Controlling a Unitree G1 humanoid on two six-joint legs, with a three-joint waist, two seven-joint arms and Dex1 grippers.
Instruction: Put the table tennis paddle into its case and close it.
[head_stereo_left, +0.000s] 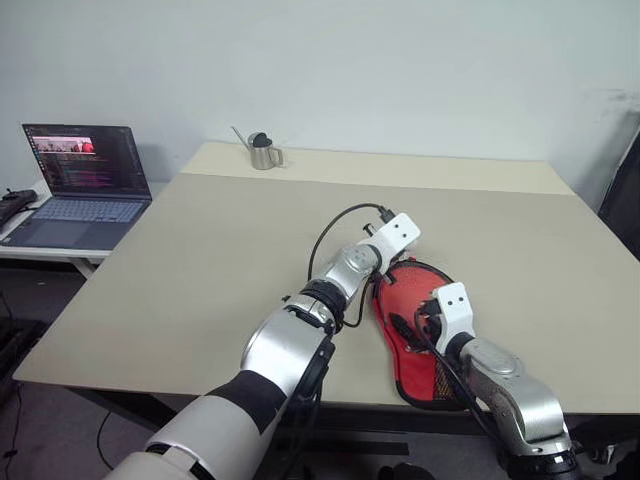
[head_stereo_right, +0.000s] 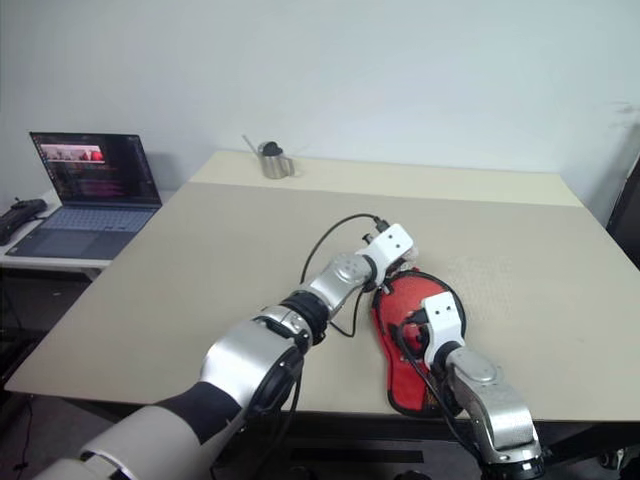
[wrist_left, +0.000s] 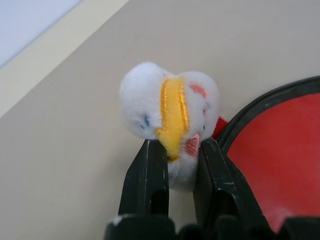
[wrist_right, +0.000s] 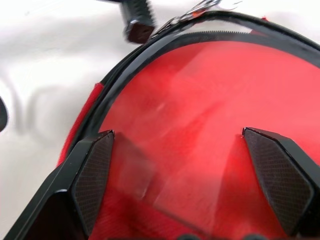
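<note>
Left wrist view, left pincer (wrist_left: 175, 150) pinching plush charm (wrist_left: 170, 110), case (wrist_left: 280, 155) beside.

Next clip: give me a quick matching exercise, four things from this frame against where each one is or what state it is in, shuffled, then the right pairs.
Things:
1. left gripper
2. right gripper
3. metal cup
4. laptop

States or places:
A. open on a side desk to the robot's left
B. fingers spread wide over the red case
C. far edge of the table
D. shut on a small white plush charm at the case's rim

Pairs: 1-D, 2-B, 3-C, 4-A
</note>
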